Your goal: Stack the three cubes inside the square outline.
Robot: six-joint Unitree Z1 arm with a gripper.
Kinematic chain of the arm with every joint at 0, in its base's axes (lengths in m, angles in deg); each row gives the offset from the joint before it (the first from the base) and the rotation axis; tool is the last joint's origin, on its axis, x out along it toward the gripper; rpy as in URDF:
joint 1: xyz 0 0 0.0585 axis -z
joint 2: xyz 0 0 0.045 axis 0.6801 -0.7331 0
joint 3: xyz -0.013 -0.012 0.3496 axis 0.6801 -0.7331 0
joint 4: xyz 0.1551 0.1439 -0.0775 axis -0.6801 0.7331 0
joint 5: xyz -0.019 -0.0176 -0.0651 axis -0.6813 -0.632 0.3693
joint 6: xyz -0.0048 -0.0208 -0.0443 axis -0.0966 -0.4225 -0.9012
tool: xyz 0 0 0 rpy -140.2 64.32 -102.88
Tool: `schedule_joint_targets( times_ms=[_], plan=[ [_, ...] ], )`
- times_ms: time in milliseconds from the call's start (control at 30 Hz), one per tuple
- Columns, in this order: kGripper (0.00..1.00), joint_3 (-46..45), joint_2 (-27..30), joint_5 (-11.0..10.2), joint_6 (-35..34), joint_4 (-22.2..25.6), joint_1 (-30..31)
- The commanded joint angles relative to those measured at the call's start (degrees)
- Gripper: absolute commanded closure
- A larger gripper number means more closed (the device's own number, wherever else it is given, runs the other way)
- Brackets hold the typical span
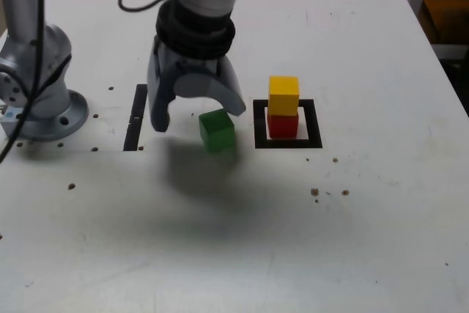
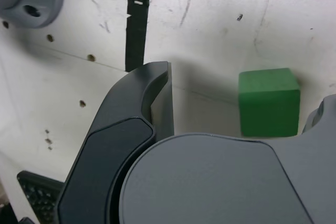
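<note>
A yellow cube (image 1: 283, 94) sits on top of a red cube (image 1: 283, 125) inside the black square outline (image 1: 287, 141). The green cube (image 1: 217, 130) rests alone on the white table, to the exterior view's left of the outline. My gripper (image 1: 198, 116) hangs above the table with its jaws wide open, one fingertip (image 1: 159, 119) to the exterior view's left of the green cube and the other (image 1: 236, 103) just behind its far right corner. In the wrist view the green cube (image 2: 269, 102) lies between the dark fingers (image 2: 157, 98), nearer one of them, and nothing is held.
A straight black tape strip (image 1: 136, 116) lies to the exterior view's left of the gripper. The arm's grey base (image 1: 40, 86) stands at the table's left side. Small dark specks (image 1: 315, 192) dot the white table (image 1: 242, 247).
</note>
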Motion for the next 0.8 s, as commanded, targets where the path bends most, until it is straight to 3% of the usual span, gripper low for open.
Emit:
schedule_joint_targets(
  times_ms=[0,233,567,700,767],
  plan=[
    [0.0,-0.7,-0.4,-0.2,-0.1,-1.2,0.0],
    [0.0,-2.9,-2.6,-0.3,0.6,-7.2,0.0],
    [0.06,-3.4,-4.4,-1.5,0.7,-8.4,-0.7],
    [0.2,-3.2,-4.5,-1.0,0.7,-8.4,-0.7],
    [0.35,-2.9,-4.7,-0.8,0.6,-8.7,-0.7]
  ],
)
